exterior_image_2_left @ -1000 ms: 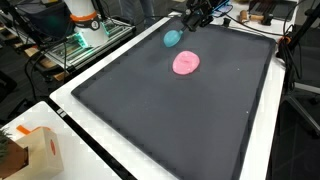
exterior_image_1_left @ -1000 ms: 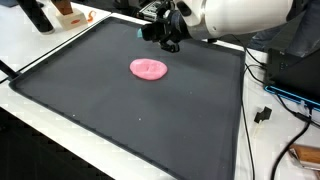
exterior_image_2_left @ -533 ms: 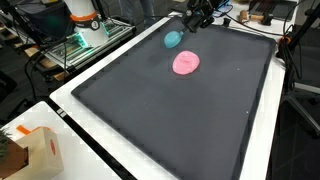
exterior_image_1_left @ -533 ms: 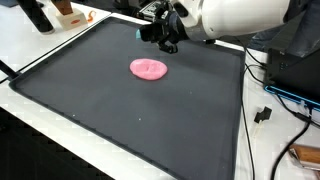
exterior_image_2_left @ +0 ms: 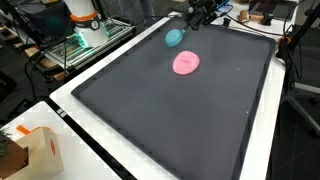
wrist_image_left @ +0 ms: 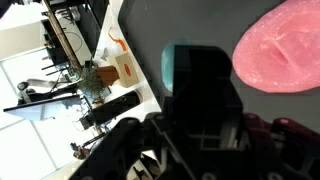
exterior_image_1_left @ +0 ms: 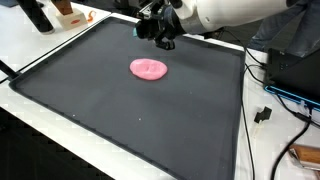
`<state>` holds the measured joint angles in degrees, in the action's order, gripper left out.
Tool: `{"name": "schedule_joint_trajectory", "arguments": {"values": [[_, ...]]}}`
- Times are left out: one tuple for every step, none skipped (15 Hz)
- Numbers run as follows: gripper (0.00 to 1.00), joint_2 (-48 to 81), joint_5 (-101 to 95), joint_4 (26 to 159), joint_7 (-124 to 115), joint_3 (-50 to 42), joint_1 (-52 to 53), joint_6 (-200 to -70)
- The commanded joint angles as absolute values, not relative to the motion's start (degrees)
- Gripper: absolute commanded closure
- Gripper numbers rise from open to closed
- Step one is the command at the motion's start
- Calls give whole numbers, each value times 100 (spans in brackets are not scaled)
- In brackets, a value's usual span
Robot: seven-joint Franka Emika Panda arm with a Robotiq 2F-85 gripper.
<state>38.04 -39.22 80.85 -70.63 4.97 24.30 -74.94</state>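
— Well, what is taking up much of the scene?

— A black mat (exterior_image_1_left: 150,120) is covering the white counter (exterior_image_1_left: 35,45) and filling about half of both exterior views. The white arm (exterior_image_1_left: 235,12) is reaching in over the mat's far edge.

— And what is lying on the mat?

— A flat pink piece (exterior_image_2_left: 186,63) is lying in the far half, apart from everything else. A smaller teal thing (exterior_image_2_left: 174,38) is held in the air beyond it, close to the mat's far edge.

— Where is the pincer hanging?

— The pincer (exterior_image_2_left: 196,18) is hovering above the mat, holding the teal thing. In the wrist view the pincer's dark body is blocking part of the teal thing, while the pink piece is showing at the upper right.

— Is the pincer spreading wide or pressing together?

— It is pressing on the teal thing. Its fingers are blurring into the dark body, and no gap is showing.
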Motion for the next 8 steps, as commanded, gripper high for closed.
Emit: {"name": "schedule_joint_trajectory", "arguments": {"values": [[75,3467,-3681,8209,-6804,554,2271,-7568],[75,3381,-3636,8235,-6723,561,2237,-7594],[75,3307,-3584,8250,-6654,566,2205,-7622],[75,3208,-3514,8278,-6559,576,2165,-7664],[75,3130,-3441,8293,-6476,577,2134,-7696],[75,3031,-3349,8321,-6384,582,2095,-7749],[75,2952,-3256,8332,-6308,576,2062,-7788],[75,2859,-3143,8365,-6219,579,2017,-7872]]}}
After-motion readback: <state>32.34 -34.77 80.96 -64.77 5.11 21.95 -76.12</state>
